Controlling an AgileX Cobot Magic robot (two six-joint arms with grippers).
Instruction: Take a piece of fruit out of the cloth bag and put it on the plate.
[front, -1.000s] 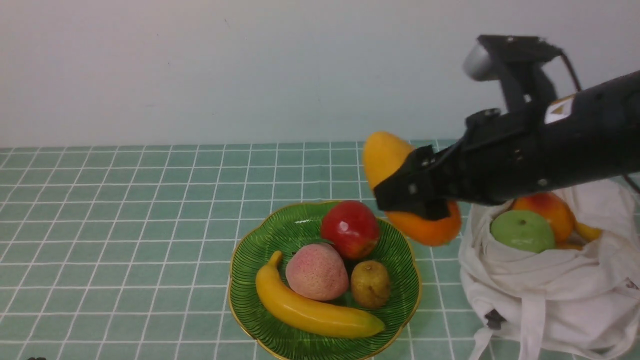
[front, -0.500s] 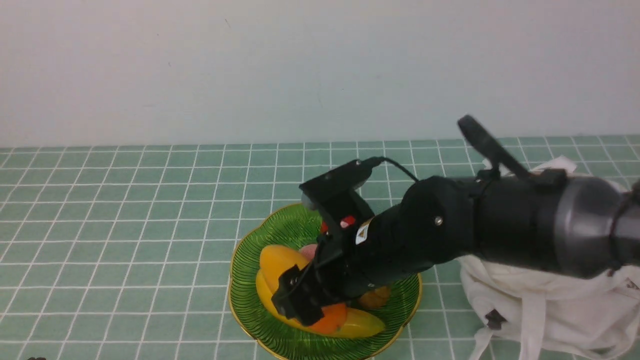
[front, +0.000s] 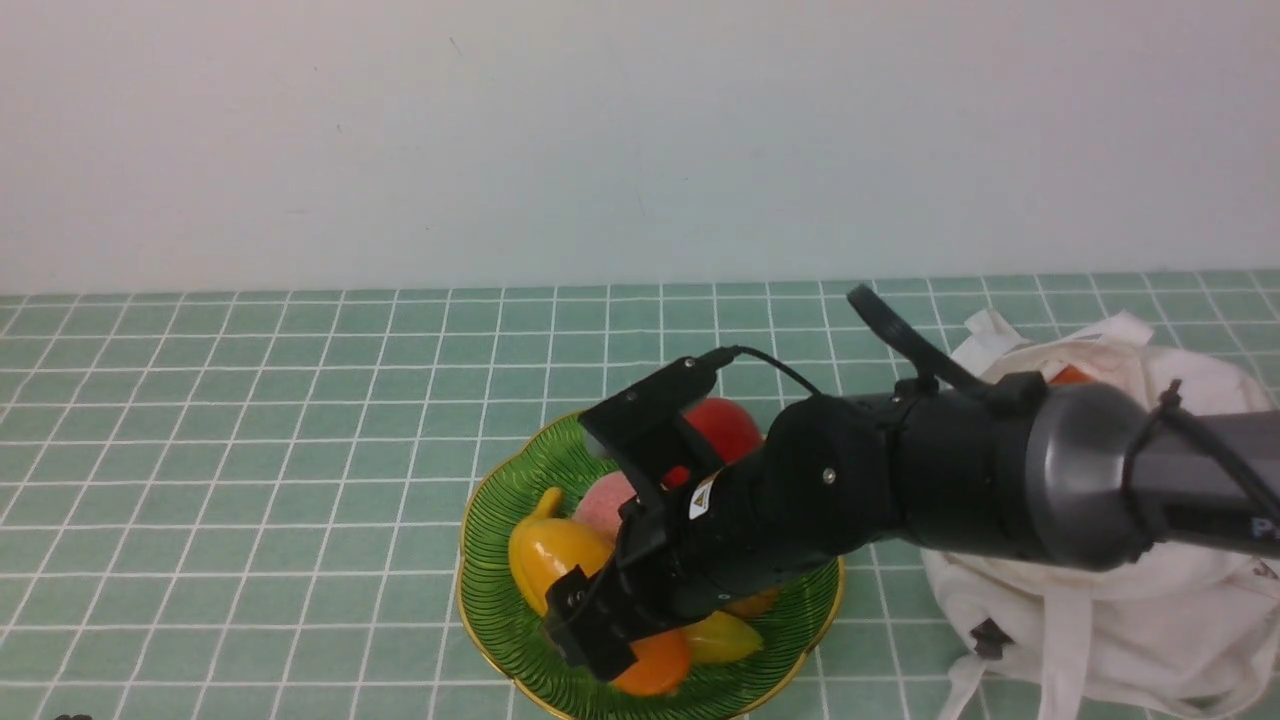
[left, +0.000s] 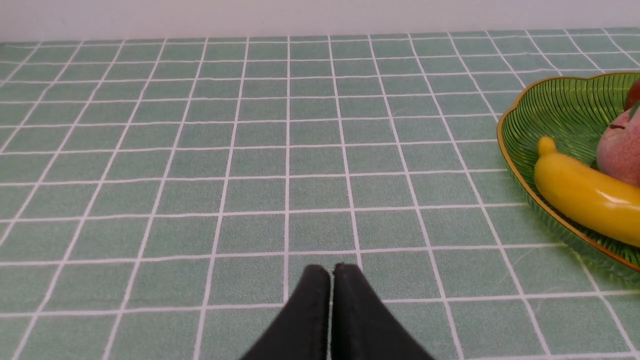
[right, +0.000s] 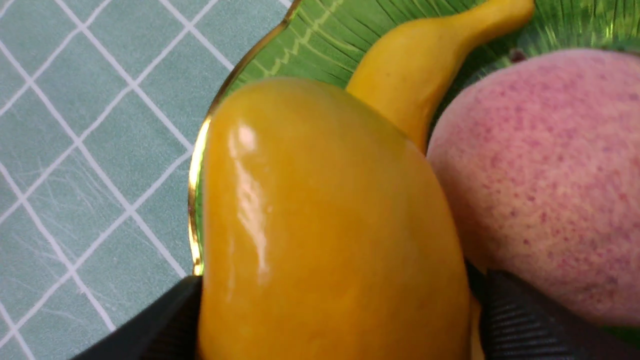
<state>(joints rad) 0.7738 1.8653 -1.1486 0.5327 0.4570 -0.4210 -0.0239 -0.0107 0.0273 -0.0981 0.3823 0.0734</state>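
Right gripper (front: 600, 632) releases mango (front: 553, 553) in plate (front: 482, 600); left gripper (left: 330, 274) pinched closed

I see the mango (front: 556, 552), glossy yellow shading to orange at one end, between the open fingers (right: 530, 320) of the right gripper (right: 335, 325), resting in the near-left part of the ribbed green, gold-rimmed plate (front: 492, 610). The white cloth bag (front: 1100, 620) sits slumped on the worktop (front: 250, 450) just right of the plate, partly hidden from me.
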